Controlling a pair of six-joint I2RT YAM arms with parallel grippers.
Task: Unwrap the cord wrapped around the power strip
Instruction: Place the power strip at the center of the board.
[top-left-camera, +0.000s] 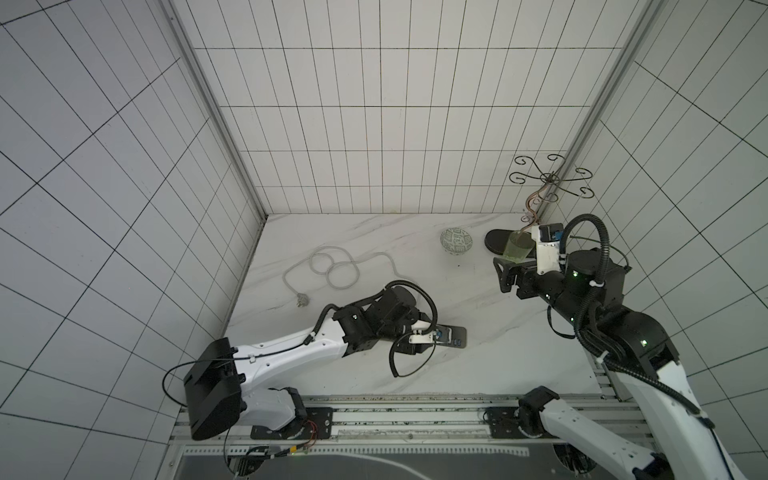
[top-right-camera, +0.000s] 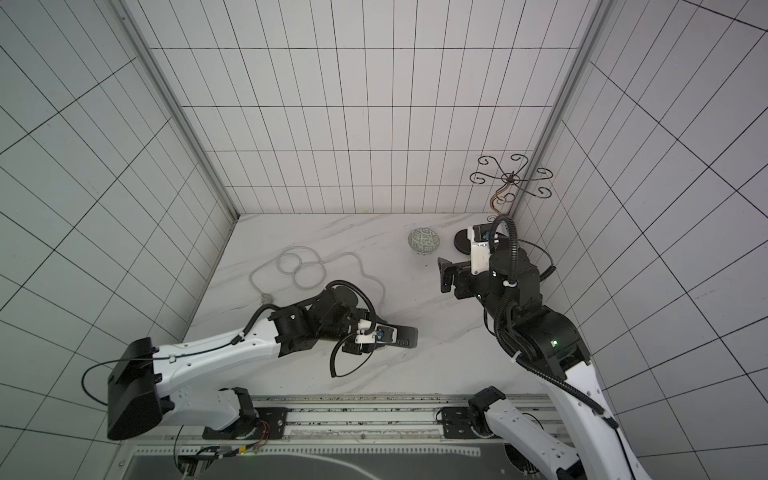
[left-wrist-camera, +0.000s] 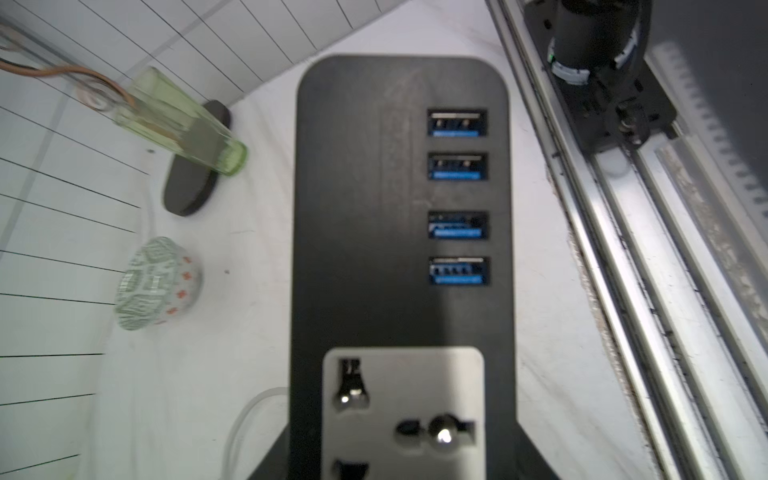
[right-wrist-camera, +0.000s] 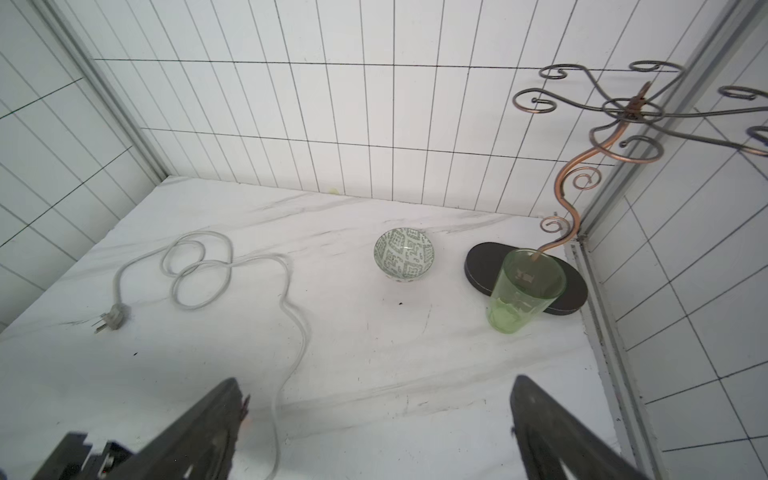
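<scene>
The black power strip (top-left-camera: 455, 334) is held above the marble table, and my left gripper (top-left-camera: 432, 336) is shut on its socket end. In the left wrist view the power strip (left-wrist-camera: 365, 208) fills the space between my fingers (left-wrist-camera: 272, 457), with blue ports at its far end and no cord across its face. The pale cord (top-left-camera: 332, 270) lies loose in loops at the back left. It ends in a grey plug (top-left-camera: 302, 302) and runs under my left arm. My right gripper (top-left-camera: 505, 274) hangs open above the right side, holding nothing. The cord (right-wrist-camera: 199, 266) also shows in the right wrist view.
A patterned bowl (top-left-camera: 456, 241) and a green glass (top-left-camera: 517, 249) stand at the back right. The glass is beside the black oval base (top-left-camera: 494, 241) of a curled metal stand (top-left-camera: 550, 178). Tiled walls close three sides. A metal rail (top-left-camera: 415, 411) runs along the front edge.
</scene>
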